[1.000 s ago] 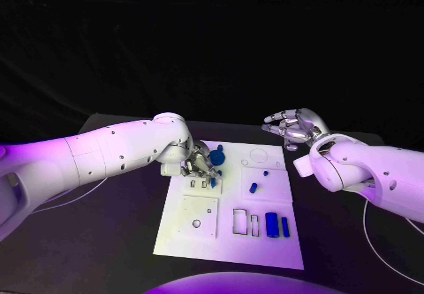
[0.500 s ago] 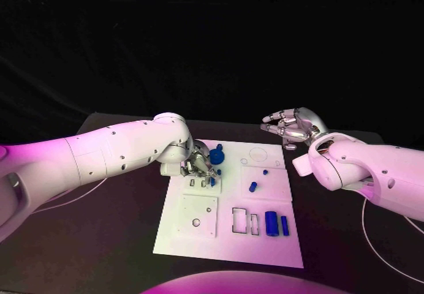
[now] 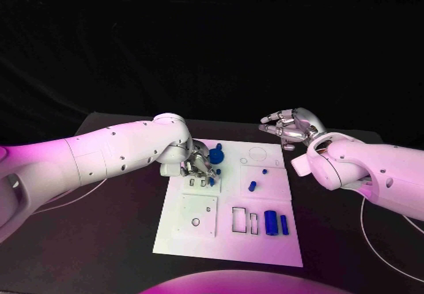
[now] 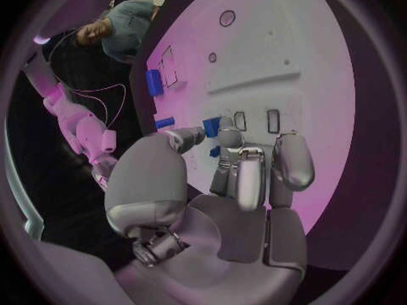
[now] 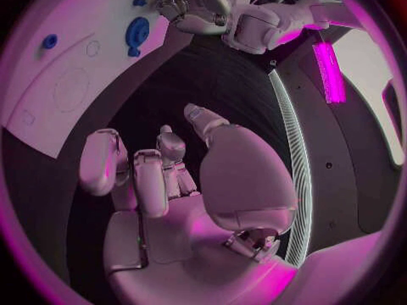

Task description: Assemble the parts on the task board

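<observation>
Your left robot hand (image 3: 198, 165) sits over the board's (image 3: 196, 236) far slots, fingers pinching a small blue part (image 4: 212, 126) right at a slot. If it tilts, it could jam or skid off. Your right robot hand (image 3: 288, 127) hovers beyond the board's far corner, fingers curled, holding nothing.

No text, label, brand, number or sign can be read on anything here
</observation>
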`<act>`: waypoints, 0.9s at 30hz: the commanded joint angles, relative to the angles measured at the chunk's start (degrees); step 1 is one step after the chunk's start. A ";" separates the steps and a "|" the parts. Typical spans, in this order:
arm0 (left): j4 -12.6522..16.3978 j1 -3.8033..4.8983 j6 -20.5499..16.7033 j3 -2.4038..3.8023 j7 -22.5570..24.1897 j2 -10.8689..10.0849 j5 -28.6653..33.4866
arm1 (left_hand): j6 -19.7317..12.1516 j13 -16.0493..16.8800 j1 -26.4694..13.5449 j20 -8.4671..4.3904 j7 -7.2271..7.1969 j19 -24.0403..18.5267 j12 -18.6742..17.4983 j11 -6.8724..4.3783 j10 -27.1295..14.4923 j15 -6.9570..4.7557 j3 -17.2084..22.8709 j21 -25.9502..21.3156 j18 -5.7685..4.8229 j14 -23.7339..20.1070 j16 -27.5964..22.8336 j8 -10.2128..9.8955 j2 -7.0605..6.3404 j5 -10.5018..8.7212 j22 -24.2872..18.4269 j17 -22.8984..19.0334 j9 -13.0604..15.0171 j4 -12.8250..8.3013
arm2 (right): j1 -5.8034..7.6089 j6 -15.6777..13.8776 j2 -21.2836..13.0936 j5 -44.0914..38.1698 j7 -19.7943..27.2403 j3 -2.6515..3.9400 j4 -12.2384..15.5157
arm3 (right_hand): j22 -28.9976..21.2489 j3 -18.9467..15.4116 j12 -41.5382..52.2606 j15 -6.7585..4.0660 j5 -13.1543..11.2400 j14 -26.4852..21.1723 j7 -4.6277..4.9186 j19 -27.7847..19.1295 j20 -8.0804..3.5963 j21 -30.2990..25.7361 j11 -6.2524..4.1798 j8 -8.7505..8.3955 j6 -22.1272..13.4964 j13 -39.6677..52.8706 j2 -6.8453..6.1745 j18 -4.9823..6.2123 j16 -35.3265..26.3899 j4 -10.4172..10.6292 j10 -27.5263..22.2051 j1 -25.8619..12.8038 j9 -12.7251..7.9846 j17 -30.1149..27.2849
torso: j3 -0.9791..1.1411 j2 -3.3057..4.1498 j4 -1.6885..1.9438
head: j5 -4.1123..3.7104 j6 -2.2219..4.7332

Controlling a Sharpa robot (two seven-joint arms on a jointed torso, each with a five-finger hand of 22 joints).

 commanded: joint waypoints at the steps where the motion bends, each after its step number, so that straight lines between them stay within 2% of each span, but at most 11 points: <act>1: 0.07 -0.08 -0.39 0.01 0.03 0.19 0.23 | -0.35 0.13 1.55 0.04 0.02 -0.46 0.18 -0.04 -0.08 0.08 0.37 -0.29 -0.04 3.53 -0.33 0.13 0.14 -0.30 -0.05 5.87 0.23 -0.96 | -0.05 1.60 0.06 -0.70 -0.30 -0.02 0.02 | 2.75 -0.07 0.22 0.00 0.14 1.88 -0.30 0.01 0.09 -0.35 0.03 0.40 -0.16 -0.06 -0.03 1.09 -0.10 0.27 0.06 -0.78 0.08 -0.16 | -0.01 0.00 -0.04 | 0.02 -0.05; 5: 0.12 -0.10 -0.63 0.01 0.05 0.22 0.25 | -0.49 0.18 3.20 0.00 -0.05 -0.48 0.18 -0.12 -0.12 0.01 0.87 -0.30 -0.04 3.54 -0.33 0.27 0.18 -0.33 -0.03 5.89 0.45 -2.06 | -0.06 1.73 0.08 -0.74 -0.40 -0.02 0.00 | 2.75 -0.07 0.22 0.00 0.14 1.88 -0.30 0.01 0.09 -0.35 0.03 0.40 -0.16 -0.06 -0.03 1.09 -0.10 0.27 0.06 -0.78 0.08 -0.16 | 0.03 0.04 -0.05 | 0.07 -0.09; 11: 0.23 -0.11 -1.77 0.01 0.21 0.20 0.62 | -0.85 0.07 6.33 -0.08 -0.20 -0.49 0.02 -0.27 -0.25 -0.13 2.24 -0.31 -0.05 3.53 -0.34 0.53 0.78 -0.19 0.04 5.89 0.87 -4.40 | -0.12 1.87 0.12 -0.80 -0.51 -0.03 -0.06 | 2.75 -0.07 0.22 0.00 0.14 1.88 -0.30 0.01 0.09 -0.35 0.03 0.40 -0.16 -0.06 -0.03 1.09 -0.10 0.27 0.06 -0.78 0.08 -0.16 | -0.02 0.02 0.01 | 0.18 -0.16; 12: 0.31 -0.11 -2.25 0.01 0.28 0.18 0.67 | -0.98 0.04 7.32 -0.11 -0.26 -0.51 -0.03 -0.33 -0.26 -0.19 2.75 -0.32 -0.04 3.52 -0.36 0.63 0.99 -0.08 0.03 5.86 1.01 -5.27 | -0.13 1.89 0.12 -0.85 -0.54 -0.03 -0.07 | 2.75 -0.07 0.22 0.00 0.14 1.88 -0.30 0.01 0.09 -0.35 0.03 0.40 -0.16 -0.06 -0.03 1.09 -0.10 0.27 0.06 -0.78 0.08 -0.16 | -0.03 0.01 0.01 | 0.20 -0.17; 14: 0.58 -0.12 -3.32 0.02 0.46 0.09 0.84 | -1.50 1.22 11.21 -0.33 -0.21 -0.38 0.48 -0.35 0.63 -0.28 6.14 -0.19 -0.07 3.56 -0.33 1.40 1.82 0.87 0.25 5.96 1.83 -9.52 | -0.15 1.97 0.09 -1.06 -0.62 -0.03 -0.06 | 2.75 -0.09 0.32 0.00 0.13 1.87 -0.31 0.01 0.08 -0.37 0.02 0.47 -0.15 0.05 -0.06 1.10 -0.10 0.35 0.15 -0.83 0.09 -0.14 | -0.04 0.03 0.02 | 0.23 -0.17; 21: 1.59 -0.15 -5.53 0.07 0.85 -0.59 2.44 | -1.41 3.69 11.20 -0.24 -0.06 -0.23 2.01 -0.36 2.36 -0.26 8.48 0.00 -0.11 3.61 -0.29 2.74 1.97 1.28 0.53 6.06 2.89 -11.17 | -0.21 2.10 0.03 -1.41 -0.79 -0.03 -0.09 | 2.70 -0.08 0.29 -0.01 0.14 1.84 -0.33 -0.04 0.08 -0.45 0.01 0.51 -0.14 -0.01 -0.07 1.11 -0.15 0.33 0.11 -0.78 0.10 -0.26 | -0.04 -0.02 -0.04 | 0.29 -0.26; 27: 3.10 -0.13 -6.65 0.31 0.91 -2.06 3.97 | -1.29 5.33 10.88 -0.25 -0.11 0.01 3.12 -0.41 3.30 -0.30 9.50 0.21 -0.18 3.71 -0.15 3.32 1.88 1.28 0.94 6.39 3.30 -11.79 | -0.22 2.16 -0.04 -1.49 -0.88 -0.04 -0.12 | 2.68 -0.07 0.31 -0.01 0.16 1.83 -0.34 -0.06 0.07 -0.51 -0.01 0.55 -0.14 0.01 -0.10 1.12 -0.15 0.31 0.13 -0.72 0.11 -0.26 | 0.05 -0.07 0.11 | 0.23 -0.30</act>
